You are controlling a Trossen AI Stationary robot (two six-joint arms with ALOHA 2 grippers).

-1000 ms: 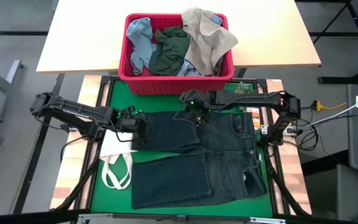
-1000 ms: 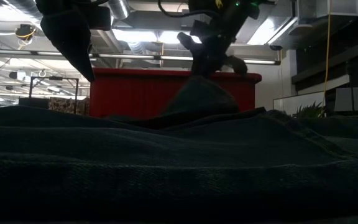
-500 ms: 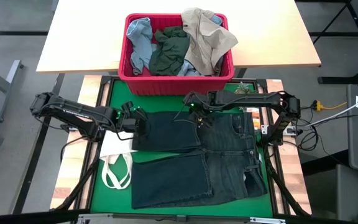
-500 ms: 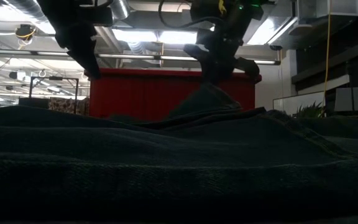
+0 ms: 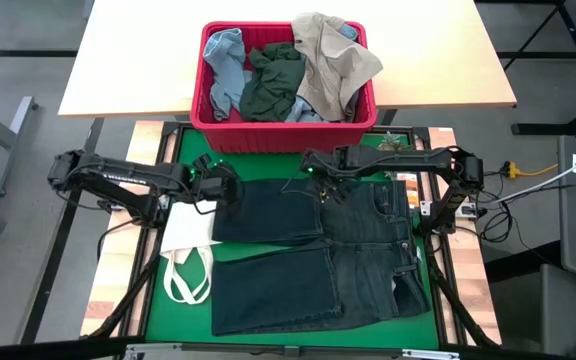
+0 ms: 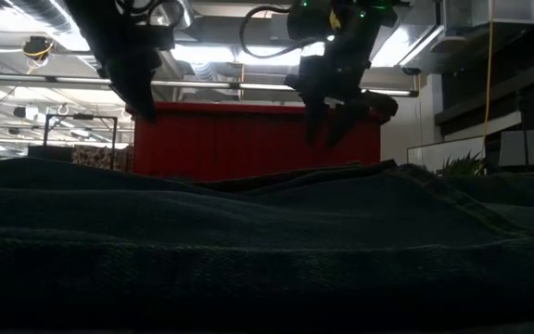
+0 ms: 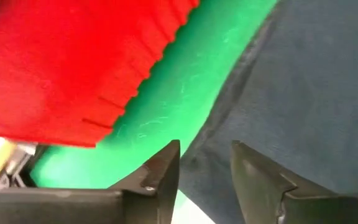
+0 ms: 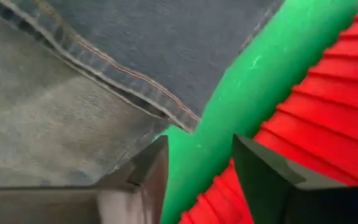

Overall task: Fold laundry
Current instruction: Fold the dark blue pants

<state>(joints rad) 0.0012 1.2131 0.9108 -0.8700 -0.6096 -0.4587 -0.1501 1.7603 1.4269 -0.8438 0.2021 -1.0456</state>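
Dark navy jeans (image 5: 308,255) lie flat on the green mat (image 5: 183,160), waist toward the table's right, legs toward the left. My left gripper (image 5: 226,186) hovers open over the far left corner of the upper leg; between its fingers the left wrist view shows the jeans' edge (image 7: 229,99) and mat. My right gripper (image 5: 318,183) hangs open above the jeans' far edge near the middle, holding nothing (image 6: 334,125). A hemmed corner of the jeans (image 8: 185,121) lies below it. More laundry fills the red basket (image 5: 283,135): light blue (image 5: 225,65), dark green (image 5: 273,80), beige (image 5: 333,60).
The red basket stands at the mat's far edge, close behind both grippers. A white tote bag (image 5: 188,250) with loop handles lies on the mat left of the jeans. A pale tabletop (image 5: 128,60) stretches behind the basket.
My right gripper has opened and let go of the jeans' far edge, which stood up in a peak under it and has dropped flat. My left gripper has gone toward the table's far edge, up to the jeans' far left corner.
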